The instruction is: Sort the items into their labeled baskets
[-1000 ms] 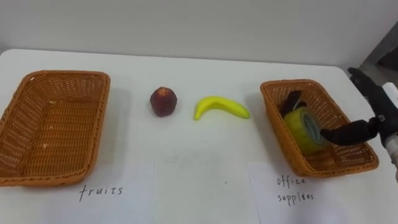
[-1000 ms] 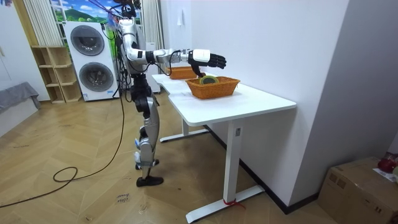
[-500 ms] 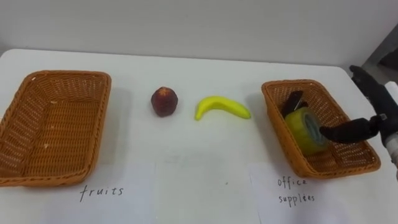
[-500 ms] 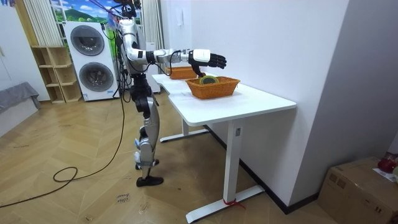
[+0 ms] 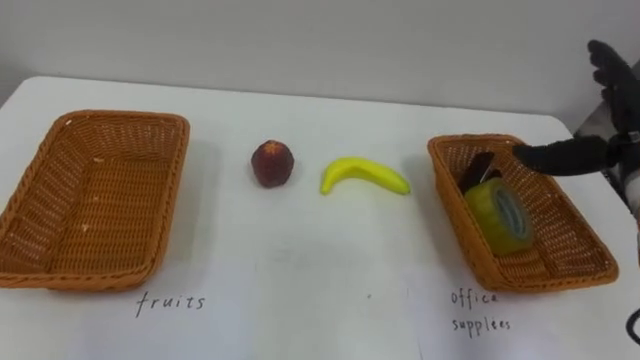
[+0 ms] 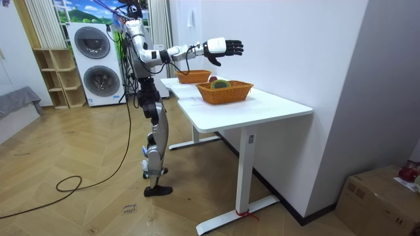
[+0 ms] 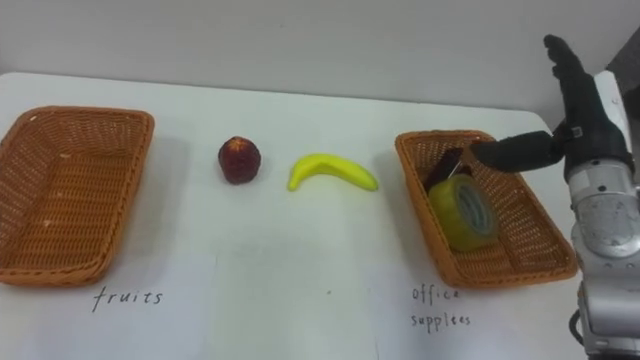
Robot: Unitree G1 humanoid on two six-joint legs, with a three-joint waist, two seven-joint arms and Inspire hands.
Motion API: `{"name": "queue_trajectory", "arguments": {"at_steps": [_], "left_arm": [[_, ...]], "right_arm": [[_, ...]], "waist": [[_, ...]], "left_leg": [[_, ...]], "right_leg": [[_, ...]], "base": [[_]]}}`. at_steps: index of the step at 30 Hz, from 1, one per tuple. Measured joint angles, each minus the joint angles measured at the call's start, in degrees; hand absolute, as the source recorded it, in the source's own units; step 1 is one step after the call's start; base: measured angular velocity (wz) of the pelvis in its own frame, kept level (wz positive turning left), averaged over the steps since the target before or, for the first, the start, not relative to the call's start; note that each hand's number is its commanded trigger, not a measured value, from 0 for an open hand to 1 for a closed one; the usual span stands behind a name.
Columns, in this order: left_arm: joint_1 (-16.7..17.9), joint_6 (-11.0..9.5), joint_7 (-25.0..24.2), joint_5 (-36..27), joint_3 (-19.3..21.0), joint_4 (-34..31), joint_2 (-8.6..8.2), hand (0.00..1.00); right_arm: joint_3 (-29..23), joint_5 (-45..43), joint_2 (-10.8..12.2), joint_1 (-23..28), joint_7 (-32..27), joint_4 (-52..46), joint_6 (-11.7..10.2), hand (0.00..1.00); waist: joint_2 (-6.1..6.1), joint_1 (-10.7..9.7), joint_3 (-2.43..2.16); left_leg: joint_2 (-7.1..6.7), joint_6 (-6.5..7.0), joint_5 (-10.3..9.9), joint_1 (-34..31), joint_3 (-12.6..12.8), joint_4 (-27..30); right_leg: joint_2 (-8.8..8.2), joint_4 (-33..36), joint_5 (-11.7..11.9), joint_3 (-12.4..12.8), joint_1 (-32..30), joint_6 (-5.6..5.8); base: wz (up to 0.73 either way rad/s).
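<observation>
Right hand (image 7: 582,125): released, fingers straight and spread, thumb stretched out toward the robot's left. It holds nothing. In the room view the hand (image 6: 223,46) hangs in the air above the worktop (image 7: 280,250), clear of the baskets below it.

Right basket (image 7: 520,275): lies directly below and in front of the hand. It holds a roll of yellow-green tape (image 7: 458,212), tilted against the basket's left wall, below the thumb and apart from it. A dark item (image 7: 443,165) lies at the basket's far left corner, just beyond the tape; what it is cannot be told.

Banana (image 7: 330,170): on the worktop to the hand's left, just outside the right basket, touching nothing.

Peach (image 7: 239,159): further left of the hand, near the banana but apart from it.

Left basket (image 7: 20,270): farthest from the hand, at the worktop's left end, with nothing in it.
</observation>
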Motion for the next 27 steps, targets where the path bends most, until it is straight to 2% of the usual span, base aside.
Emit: {"name": "queue_trajectory", "arguments": {"at_steps": [3, 5, 8, 12, 21, 24, 27], "left_arm": [[0.23, 0.9, 0.09, -0.01, 0.01, 0.49, 0.05, 0.0], [0.72, 0.9, 0.09, -0.04, -0.06, 0.48, 0.02, 0.0], [1.33, 0.9, 0.09, -0.06, -0.06, 0.84, -0.24, 0.0], [1.13, 0.9, 0.09, -0.08, 0.0, 1.03, -0.29, 0.0], [0.41, 0.82, -0.16, -0.12, 0.05, 0.91, -0.06, 0.0], [0.31, 0.74, -0.08, -0.21, -0.27, 0.92, 0.24, 0.0], [-0.16, 0.71, -0.02, -0.1, -0.35, 0.91, 0.53, 0.0]], "right_arm": [[0.04, 0.18, -0.01, -2.31, -0.05, 0.0, 0.03, 0.0], [0.43, 0.06, -0.01, -2.74, -0.27, -0.07, 0.02, 0.0], [2.63, 0.23, 0.0, -2.71, -0.42, -0.03, 0.01, 0.0], [4.78, 0.52, 0.0, -2.72, -0.04, -0.04, 0.01, 0.0], [5.44, 0.28, -0.02, -2.78, 1.14, -0.02, -0.04, 0.0], [8.38, 0.54, -0.15, -2.78, 0.85, 0.51, -0.07, 0.0], [10.42, 0.14, -0.19, -2.78, 0.94, 0.66, -0.08, 0.0]], "waist": [[-0.49, 0.62, 0.2], [-0.77, 1.59, 0.11], [-1.07, 1.78, 0.06], [-1.18, 3.21, 0.05], [-1.35, 4.78, 0.11], [-1.47, 4.77, 0.11], [-1.86, 5.07, 0.35]], "left_leg": [[0.03, -0.04, 0.03, -0.27, -0.48, 0.0], [0.02, -0.11, 0.07, -0.16, -0.51, 0.07], [-0.04, -0.14, 0.08, -0.02, -1.18, 0.23], [0.07, -0.13, 0.09, -0.23, -1.72, 0.25], [0.02, -0.16, 0.1, -2.26, -2.17, 0.89], [0.01, -0.2, 0.15, -2.99, -2.2, 1.16], [-0.06, -0.19, 0.31, -3.84, -2.24, 1.22]], "right_leg": [[0.04, -0.05, 0.0, -0.74, -0.05, 0.0], [0.12, -0.15, 0.0, -0.84, 0.06, 0.0], [0.09, -0.16, 0.0, -1.52, 0.62, 0.0], [-0.01, -0.17, 0.0, -2.08, 0.71, 0.0], [-0.19, -0.14, 0.0, -2.79, -0.71, 0.0], [-0.23, 0.02, 0.0, -2.85, -1.39, 0.0], [-0.37, 0.01, 0.01, -3.42, -2.06, -0.02]], "base": [[0.09], [0.05], [0.14], [0.09], [0.02], [0.0], [0.02]]}}
